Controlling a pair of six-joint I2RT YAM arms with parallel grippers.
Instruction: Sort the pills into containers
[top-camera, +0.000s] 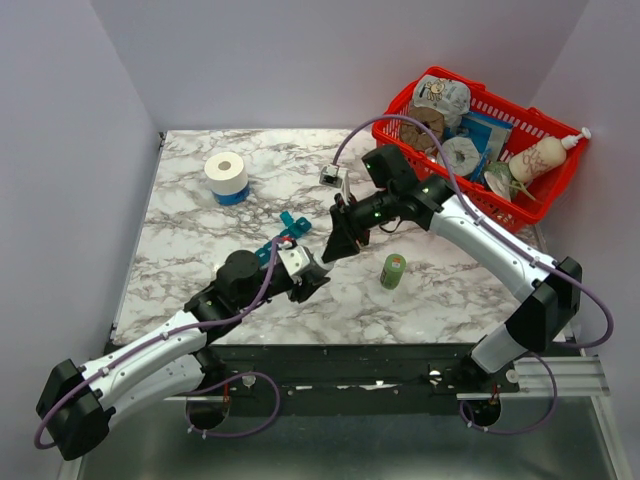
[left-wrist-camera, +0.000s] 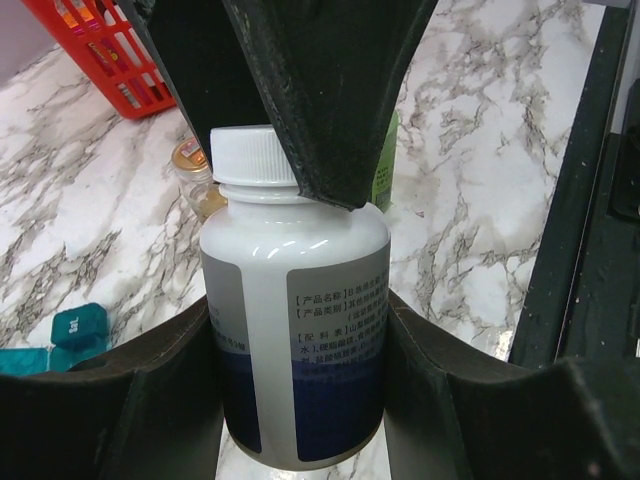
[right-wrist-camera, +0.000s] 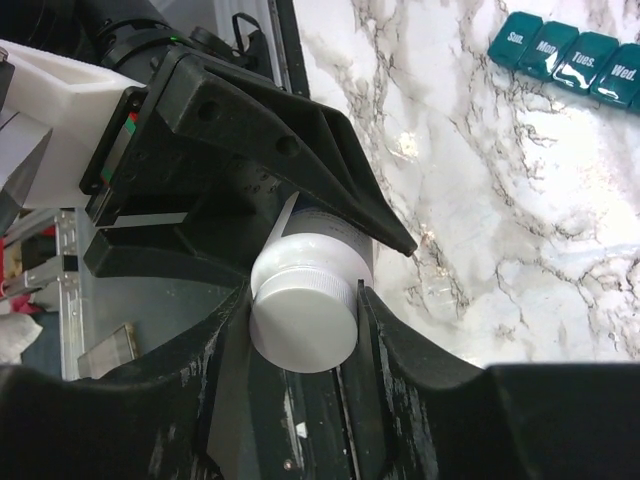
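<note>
Spotted smooth, glossy white plastic on the bottle (left-wrist-camera: 290, 330), with a ridged cap (right-wrist-camera: 305, 320). Noticed shiny teal plastic on the pill organiser (right-wrist-camera: 570, 55), dull, slightly grainy black plastic on the left gripper (left-wrist-camera: 297, 310). Clocked a polished marble-look table (top-camera: 190, 240) too.

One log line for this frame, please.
left claw: shut on pill bottle | right claw: shut on cap | pill organiser: on table

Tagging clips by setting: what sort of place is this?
Likely a robot lab cell: plain walls box in a marble-print table; left arm and right arm bolted at its edge.
</note>
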